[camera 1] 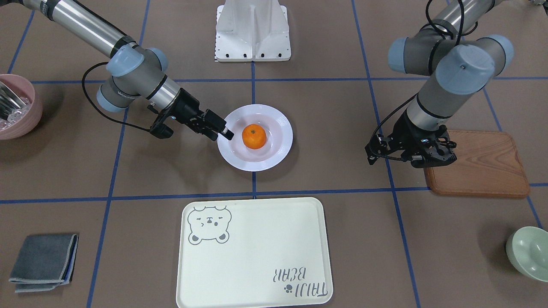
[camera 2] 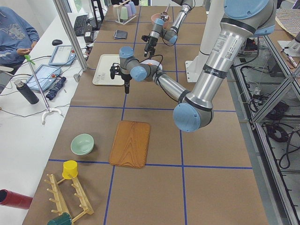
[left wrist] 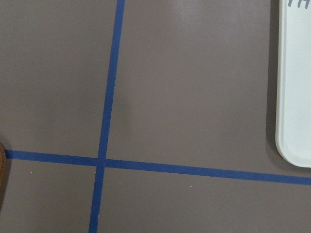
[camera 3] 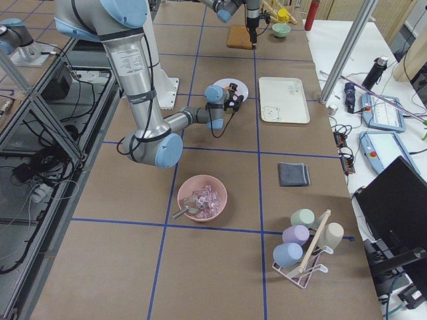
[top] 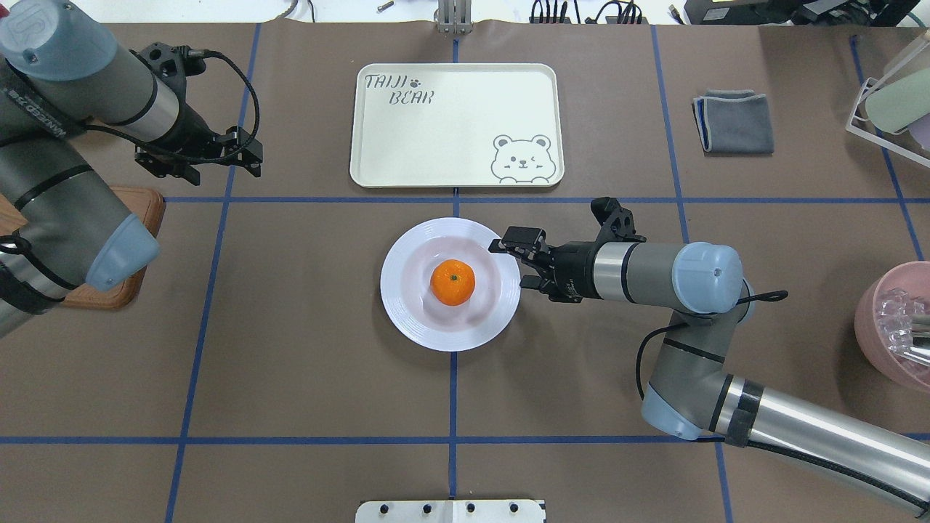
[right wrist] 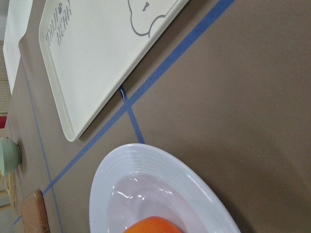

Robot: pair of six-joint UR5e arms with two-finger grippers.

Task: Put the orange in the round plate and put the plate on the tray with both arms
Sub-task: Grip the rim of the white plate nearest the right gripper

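Note:
The orange [camera 1: 254,136] [top: 453,282] lies in the middle of the round white plate [camera 1: 278,124] [top: 407,305], which stands on the table at its centre. My right gripper [camera 1: 224,130] [top: 512,263] lies low and sideways at the plate's rim on the robot's right, open, with its fingers apart by the rim's edge. The cream tray [camera 1: 257,265] [top: 450,131] lies bare beyond the plate, across a blue tape line. My left gripper [camera 1: 430,157] [top: 207,161] hangs open over bare table beside the wooden board, far from the plate. The right wrist view shows the plate [right wrist: 160,160] and the tray [right wrist: 97,63].
A brown wooden board [camera 1: 479,164] lies under the left arm. A pale-green bowl [camera 1: 528,252] sits at the far left corner. A pink bowl [top: 894,327] of clear pieces and a grey folded cloth [top: 734,120] are on the right side. The white robot base [camera 1: 252,30] is behind.

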